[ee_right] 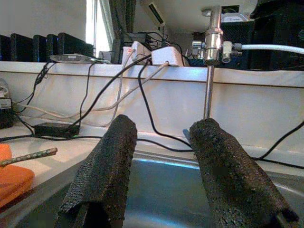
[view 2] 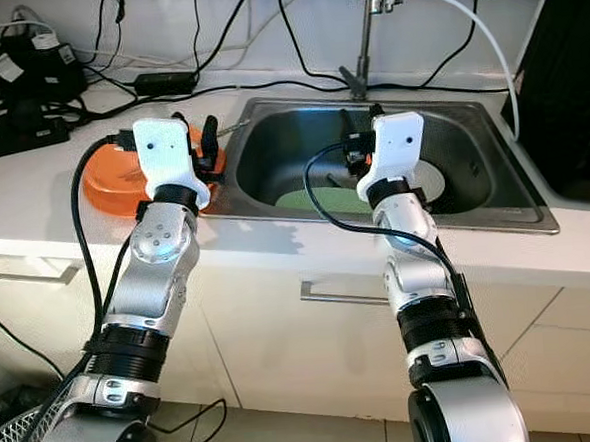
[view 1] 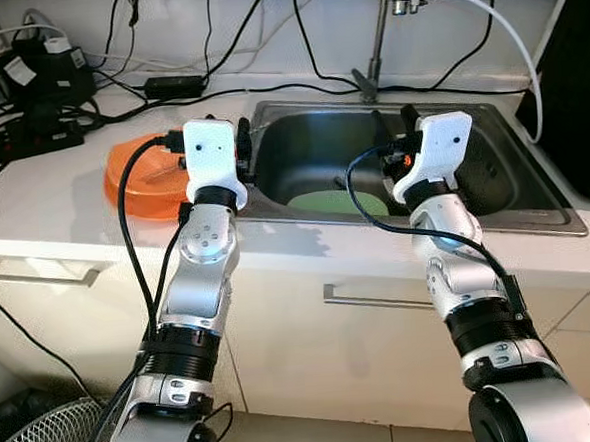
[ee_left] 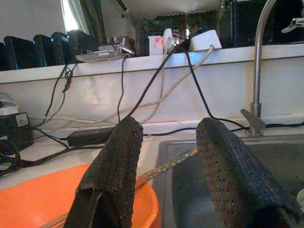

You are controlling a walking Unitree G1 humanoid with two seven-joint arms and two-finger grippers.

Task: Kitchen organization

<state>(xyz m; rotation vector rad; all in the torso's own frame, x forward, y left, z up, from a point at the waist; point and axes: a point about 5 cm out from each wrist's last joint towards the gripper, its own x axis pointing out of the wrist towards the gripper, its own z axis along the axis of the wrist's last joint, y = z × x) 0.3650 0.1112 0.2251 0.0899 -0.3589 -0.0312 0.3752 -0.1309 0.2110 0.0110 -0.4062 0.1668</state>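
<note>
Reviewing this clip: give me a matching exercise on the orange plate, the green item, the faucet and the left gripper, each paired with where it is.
Things:
1. orange plate
2. green item
3. faucet
4. left gripper

Places:
A. rising behind the sink's back edge
B. lying on the sink's bottom
C. held open above the plate's sink-side edge
D. on the white counter, to the robot's left of the sink

Pairs: 1-D, 2-B, 3-A, 4-C
</note>
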